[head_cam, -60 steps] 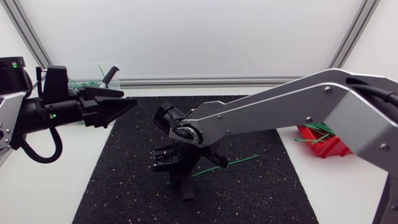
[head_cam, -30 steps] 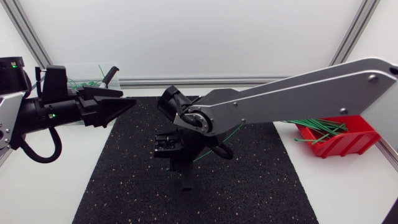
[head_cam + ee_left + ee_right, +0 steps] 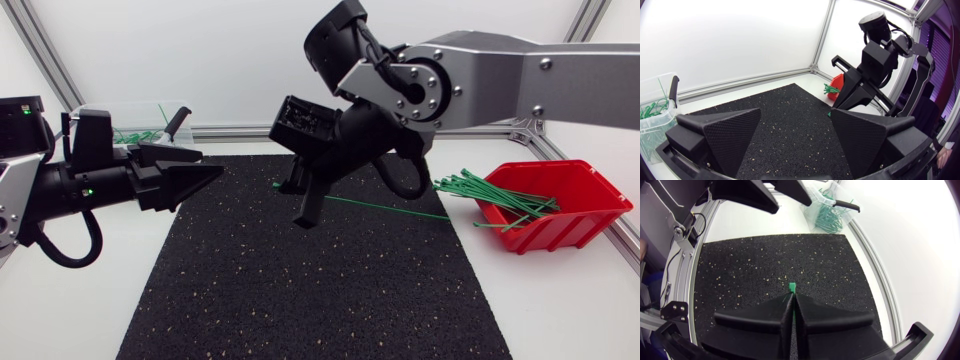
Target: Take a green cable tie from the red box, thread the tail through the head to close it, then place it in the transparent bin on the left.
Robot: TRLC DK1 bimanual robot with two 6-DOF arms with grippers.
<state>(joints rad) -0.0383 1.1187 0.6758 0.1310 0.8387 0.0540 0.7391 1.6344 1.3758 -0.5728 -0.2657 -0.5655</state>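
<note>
Right end effector (image 3: pixel 305 205) was up above the black mat (image 3: pixel 300 300), fingers pinched closed on one green cable tie (image 3: pixel 390 207). In the right wrist view the tie's head (image 3: pixel 792 286) poked out just past the fingertips. Its tail ran off toward the red box (image 3: pixel 575 225), where a bundle of spare ties (image 3: pixel 490 190) spilled over the rim. Left end effector (image 3: pixel 210 162) hung wide open with nothing in it, just beside the transparent bin (image 3: pixel 100 118) at the counter's (image 3: pixel 60 320) far left. Many green ties lay inside.
</note>
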